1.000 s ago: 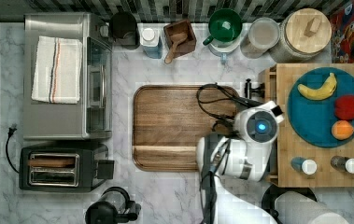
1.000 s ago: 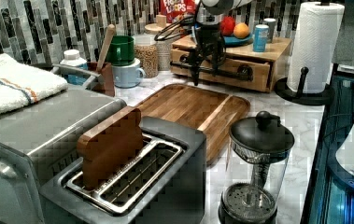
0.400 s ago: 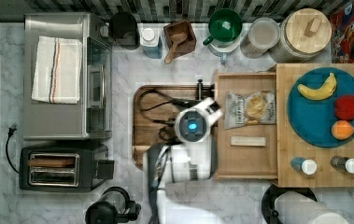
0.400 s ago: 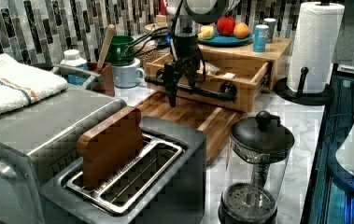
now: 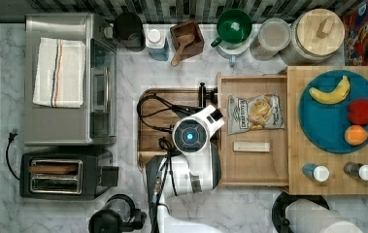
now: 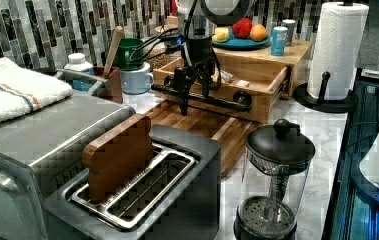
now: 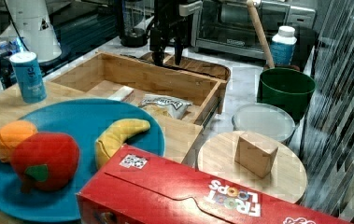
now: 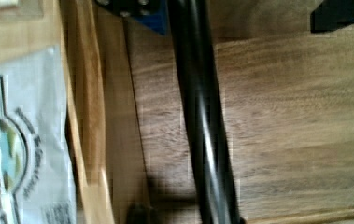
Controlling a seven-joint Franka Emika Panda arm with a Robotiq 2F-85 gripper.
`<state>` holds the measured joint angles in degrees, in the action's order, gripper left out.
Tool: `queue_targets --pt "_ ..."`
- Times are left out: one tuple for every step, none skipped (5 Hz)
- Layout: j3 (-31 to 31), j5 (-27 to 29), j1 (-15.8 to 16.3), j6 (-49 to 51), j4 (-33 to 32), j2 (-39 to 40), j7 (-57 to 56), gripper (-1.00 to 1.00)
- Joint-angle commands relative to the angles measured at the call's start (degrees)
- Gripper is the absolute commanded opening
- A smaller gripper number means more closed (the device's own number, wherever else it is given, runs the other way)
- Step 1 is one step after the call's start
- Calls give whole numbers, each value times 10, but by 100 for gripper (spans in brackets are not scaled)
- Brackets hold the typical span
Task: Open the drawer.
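The light wooden drawer (image 5: 254, 167) stands pulled out from under the board that carries the blue plate. It holds a chip bag (image 5: 254, 114) and a small wooden stick (image 5: 252, 146). Its black bar handle (image 6: 217, 100) hangs over the dark wooden tray (image 5: 155, 121). My gripper (image 6: 193, 94) points down at the handle, open, one finger on each side of the bar. In the wrist view the bar (image 8: 202, 116) runs between the fingers, closer to the one on the drawer side, next to the drawer front (image 8: 90, 116). In the top view my wrist (image 5: 190, 136) hides most of the handle.
A toaster (image 5: 60, 174) and a toaster oven (image 5: 70, 77) stand at the top view's left. Near the arm's base are a French press (image 6: 274, 185) and a paper towel roll (image 6: 339, 50). Cups and jars line the back wall. The blue plate (image 5: 337, 131) carries fruit.
The drawer was shut one second ago and has slid out toward the top view's left, over the tray. My gripper travelled with the handle.
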<state>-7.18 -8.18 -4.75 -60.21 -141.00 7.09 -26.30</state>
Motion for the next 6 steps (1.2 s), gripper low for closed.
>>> queue_targets --pt "-58 8 54 21 32 3 45 100" --pt "-59 8 53 21 32 3 45 100" --pt "-59 8 53 21 32 3 45 100" --pt "-86 1 25 22 32 4 50 100" --pt "-60 8 52 21 32 3 45 100" --pt "-60 8 52 21 32 3 45 100"
